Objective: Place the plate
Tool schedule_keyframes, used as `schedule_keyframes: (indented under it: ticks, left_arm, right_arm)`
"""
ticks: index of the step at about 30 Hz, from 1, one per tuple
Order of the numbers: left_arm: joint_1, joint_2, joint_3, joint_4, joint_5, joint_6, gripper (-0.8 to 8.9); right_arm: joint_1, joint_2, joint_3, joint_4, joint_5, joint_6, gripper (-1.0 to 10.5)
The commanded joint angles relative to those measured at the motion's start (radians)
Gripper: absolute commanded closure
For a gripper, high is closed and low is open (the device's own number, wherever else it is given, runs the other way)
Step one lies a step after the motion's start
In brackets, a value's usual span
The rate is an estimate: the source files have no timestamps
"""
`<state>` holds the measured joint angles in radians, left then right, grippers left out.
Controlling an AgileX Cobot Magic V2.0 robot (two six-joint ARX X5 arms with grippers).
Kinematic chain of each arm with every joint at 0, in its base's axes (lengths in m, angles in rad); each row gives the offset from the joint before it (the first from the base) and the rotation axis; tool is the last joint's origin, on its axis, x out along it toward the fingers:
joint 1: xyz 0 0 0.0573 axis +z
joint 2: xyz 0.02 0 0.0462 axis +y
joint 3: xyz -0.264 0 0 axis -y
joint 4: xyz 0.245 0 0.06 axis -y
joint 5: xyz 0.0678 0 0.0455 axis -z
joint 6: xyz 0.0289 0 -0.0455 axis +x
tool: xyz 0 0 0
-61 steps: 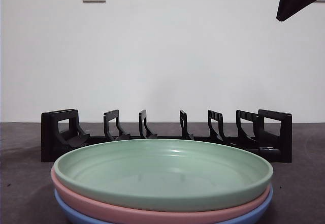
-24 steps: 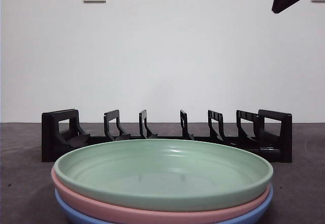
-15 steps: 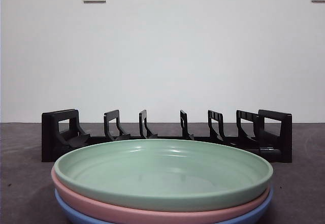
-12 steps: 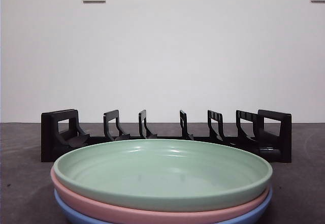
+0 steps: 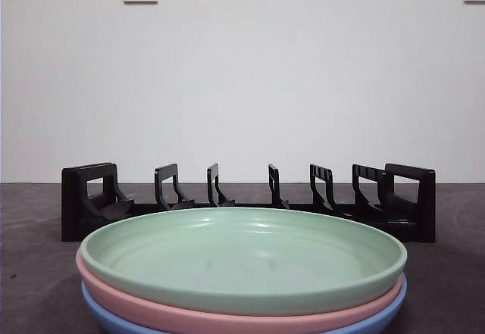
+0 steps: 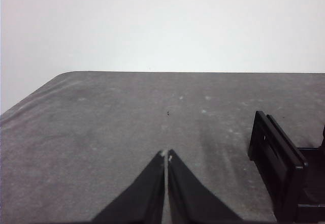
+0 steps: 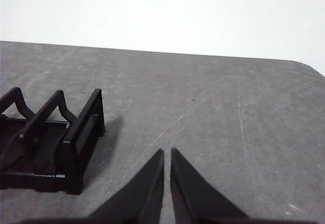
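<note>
**Inspector A:** Front view first. Green plate (image 5: 242, 254) sits on top of a stack, nested in a pink plate (image 5: 227, 315), which rests in a blue plate (image 5: 383, 315). The stack stands on the counter (image 5: 30, 273) nearest the camera. Behind it, apart from it, stands the black rack (image 5: 250, 201) with all its slots vacant. No arm shows in this view.

**Inspector B:** Left wrist view?

**Inspector A:** Left gripper (image 6: 166, 156) hangs over bare counter, fingers pressed together and holding nothing. One end of the rack (image 6: 284, 170) lies off to the side of it. No plate visible.

**Inspector B:** Right wrist view?

**Inspector A:** Right gripper (image 7: 166, 153) likewise: fingers pressed together, nothing between them, above open counter near the other end of the rack (image 7: 66, 148). No plate visible here either.

**Inspector B:** Status?

**Inspector A:** In my judgement nothing is started; no plate is grasped or racked.

**Inspector B:** Risks?

**Inspector A:** Three. Fingers must spread before reaching the rim, or they will only push the stack. The plates nest closely, so a pinch on the green rim may drag the pink one along. The slots look narrow; a tilted plate could catch a divider and tip out.
</note>
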<state>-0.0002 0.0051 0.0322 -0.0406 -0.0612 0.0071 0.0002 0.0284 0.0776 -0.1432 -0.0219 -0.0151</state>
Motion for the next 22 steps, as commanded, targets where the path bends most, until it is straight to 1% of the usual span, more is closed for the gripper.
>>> schedule_keyframes:
  ticks: [1, 6, 9, 22]
  left_arm:
    - [0.001, -0.002, -0.019, 0.011, -0.002, 0.0, 8.06]
    - [0.001, -0.002, -0.019, 0.011, -0.002, 0.0, 8.06]
    - [0.001, -0.002, -0.019, 0.011, -0.002, 0.0, 8.06]
    - [0.001, -0.002, -0.019, 0.011, -0.002, 0.0, 8.06]
  right_arm:
    - [0.002, -0.024, -0.028, -0.001, 0.003, 0.022, 9.3]
    - [0.002, -0.025, -0.066, -0.013, 0.0, 0.045, 9.3]
    - [0.002, -0.025, -0.066, -0.032, -0.004, 0.044, 9.3]
    - [0.002, -0.025, -0.065, -0.012, -0.003, 0.044, 9.3]
